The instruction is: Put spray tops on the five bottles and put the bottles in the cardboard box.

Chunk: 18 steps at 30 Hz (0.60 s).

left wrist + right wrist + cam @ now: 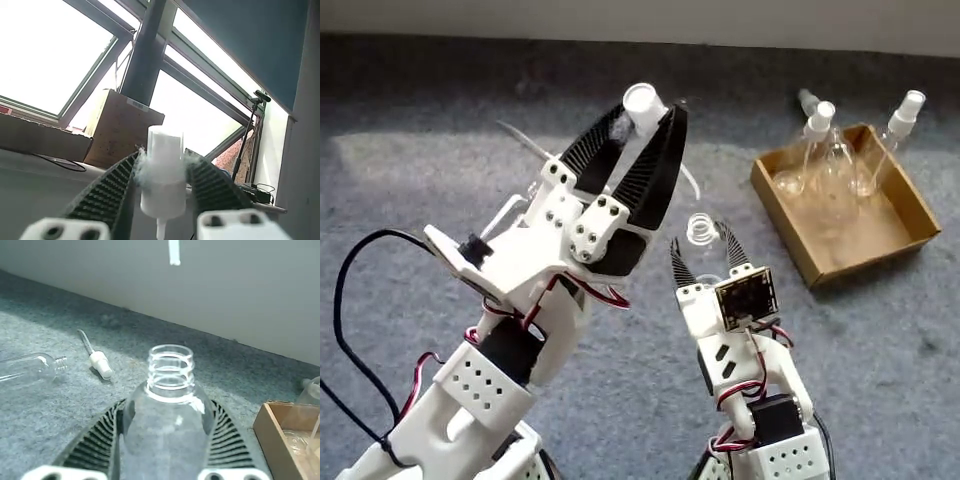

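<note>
My left gripper [648, 112] is raised above the carpet, shut on a white spray top [642, 101]; in the left wrist view the spray top [162, 172] sits upright between the ribbed fingers [107, 187], with its dip tube hanging below. To its right and lower, my right gripper [700, 240] is shut on a clear open-necked bottle [700, 228], held upright. The right wrist view shows this bottle [169, 385] with bare threads and the tip of the dip tube [173, 252] high above it. The cardboard box [785, 225] lies at the right with three capped bottles [835, 165] inside.
Under the left gripper, a second clear bottle [27, 367] without a top lies on its side on the grey carpet, with a loose spray top [100, 362] next to it. A corner of the box [270, 432] lies beside the right gripper. A pale wall borders the far edge.
</note>
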### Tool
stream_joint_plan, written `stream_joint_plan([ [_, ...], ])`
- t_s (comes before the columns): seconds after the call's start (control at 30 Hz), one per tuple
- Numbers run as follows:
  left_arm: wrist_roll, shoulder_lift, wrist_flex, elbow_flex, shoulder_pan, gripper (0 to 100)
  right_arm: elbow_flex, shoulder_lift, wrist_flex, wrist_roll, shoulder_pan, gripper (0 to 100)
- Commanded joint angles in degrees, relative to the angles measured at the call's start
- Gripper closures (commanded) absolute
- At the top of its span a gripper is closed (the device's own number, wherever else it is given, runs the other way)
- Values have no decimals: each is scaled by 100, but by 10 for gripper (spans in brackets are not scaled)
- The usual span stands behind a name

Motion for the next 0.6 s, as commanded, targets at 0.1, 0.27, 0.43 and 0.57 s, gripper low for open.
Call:
stream_joint_plan([
  [0.1,53,462,35,-40,84,995,602,-75,13,53,-57,916],
  [0.27,53,505,70,-22,84,995,602,-75,13,53,-48,916],
  [0.43,53,470,79,127,127,995,602,-75,13,53,-40,916],
  [0.57,62,470,149,119,127,995,602,-75,13,53,-40,916],
])
